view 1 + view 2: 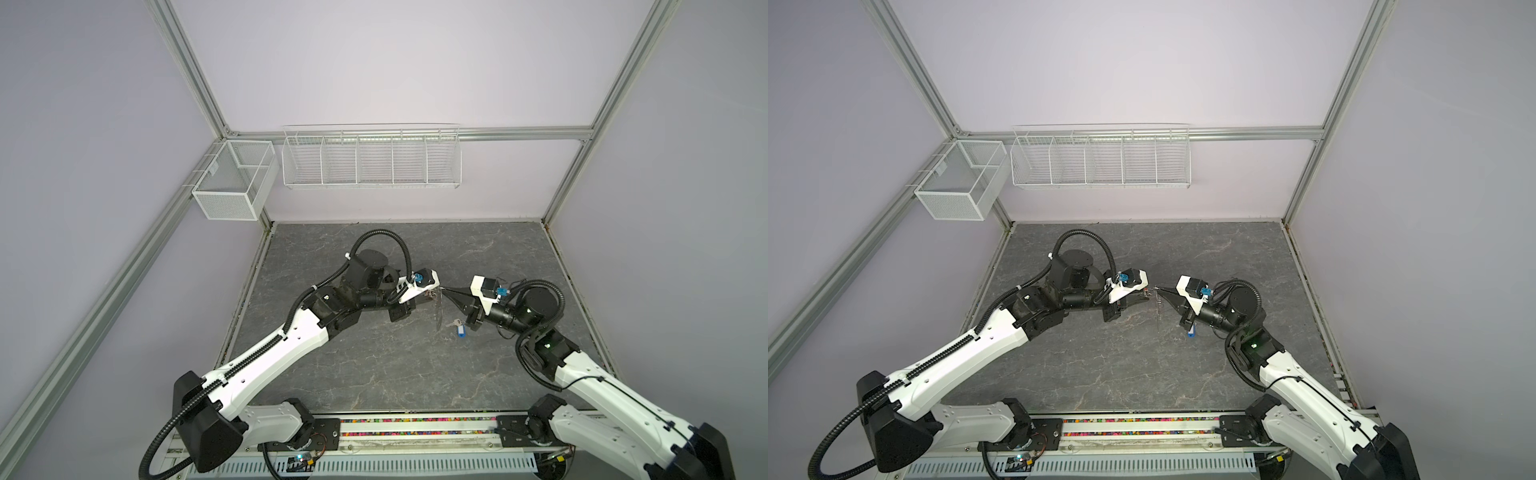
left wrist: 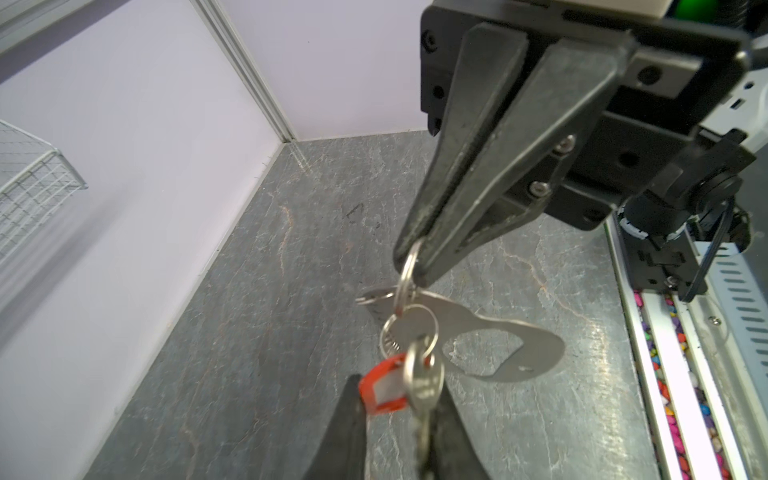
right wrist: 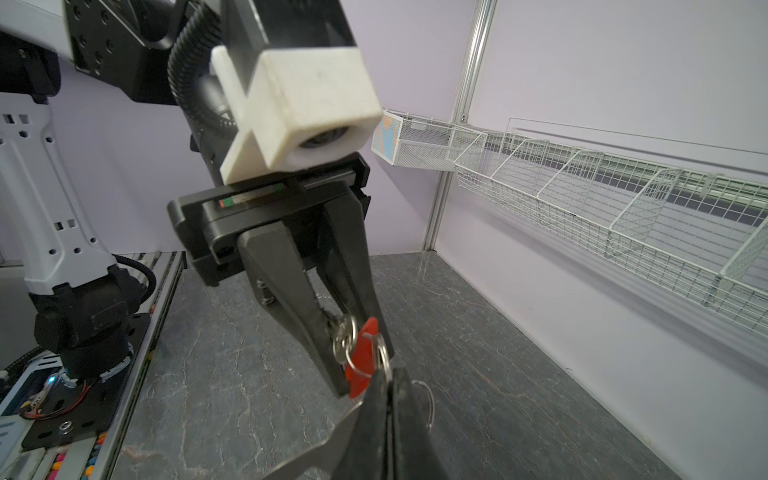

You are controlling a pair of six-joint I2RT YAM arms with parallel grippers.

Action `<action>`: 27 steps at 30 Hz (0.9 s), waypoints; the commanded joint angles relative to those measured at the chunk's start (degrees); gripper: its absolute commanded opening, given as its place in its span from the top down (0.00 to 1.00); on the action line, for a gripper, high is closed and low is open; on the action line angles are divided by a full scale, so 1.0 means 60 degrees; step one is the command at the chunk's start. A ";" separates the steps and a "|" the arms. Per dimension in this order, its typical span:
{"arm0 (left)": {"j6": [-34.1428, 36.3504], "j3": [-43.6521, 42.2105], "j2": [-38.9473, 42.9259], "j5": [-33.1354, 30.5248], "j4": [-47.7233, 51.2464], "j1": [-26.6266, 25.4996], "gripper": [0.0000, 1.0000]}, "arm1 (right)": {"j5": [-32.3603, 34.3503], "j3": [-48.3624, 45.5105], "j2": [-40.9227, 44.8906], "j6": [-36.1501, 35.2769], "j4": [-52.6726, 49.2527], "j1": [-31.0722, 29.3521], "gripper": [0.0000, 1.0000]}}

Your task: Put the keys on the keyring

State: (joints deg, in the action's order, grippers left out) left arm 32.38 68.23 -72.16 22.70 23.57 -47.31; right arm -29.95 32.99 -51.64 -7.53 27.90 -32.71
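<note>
**Seat the red key's ring before I let go**

The red-tagged key [image 2: 424,384] hangs in the air between my two claws. Its small ring is looped toward the split ring [image 2: 405,270] at the top of the keyring [image 2: 544,349]. In the left wrist view the rings look chained together. I cannot tell whether the key's ring is fully past the split or only caught on the wire. The keyring itself, a flat crescent plate with an oblong cutout, dangles below that split ring, clear of the desk [image 1: 374,365].

My right claw [image 2: 415,257] is pressed together on the split ring, pinching it by its upper edge. My left claw [image 2: 399,399] pinches the red-tagged key by the blade, with the tag just beside one finger.

To do this step well, I judge that the right claw should act as a fixed anchor while the left does the work. The left should turn the key's ring along the wire in small arcs rather than pull straight away, since a tug could drag the split ring out of so thin a pinch. The dangling plate may swing and twist the rings, so slow moves suit. I would open the left claw only once the key hangs freely from the ring.

The blue-tagged key [image 1: 458,330] lies on the desk near my right wrist, not yet on the keyring, and I judge it comes next.
</note>
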 commanded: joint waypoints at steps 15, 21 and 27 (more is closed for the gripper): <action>0.1633 0.1423 -0.0437 -0.0583 0.2120 -0.0158 1.00 | 0.0082 0.0433 -0.0325 -0.0734 -0.1768 0.0178 0.93; 0.1419 0.1213 -0.0535 -0.0764 0.2041 -0.0118 0.89 | -0.0447 0.0213 -0.0271 -0.0572 -0.1125 0.0332 0.93; 0.0441 -0.0197 -0.0103 0.0362 0.0065 0.0355 0.64 | -0.1428 0.0353 -0.0155 -0.0620 -0.1164 0.0636 0.93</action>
State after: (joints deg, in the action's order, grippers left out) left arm 37.74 69.73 -74.02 20.93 29.43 -45.93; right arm -33.82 33.87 -53.69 -10.57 18.26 -29.71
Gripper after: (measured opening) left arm 0.350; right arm 0.074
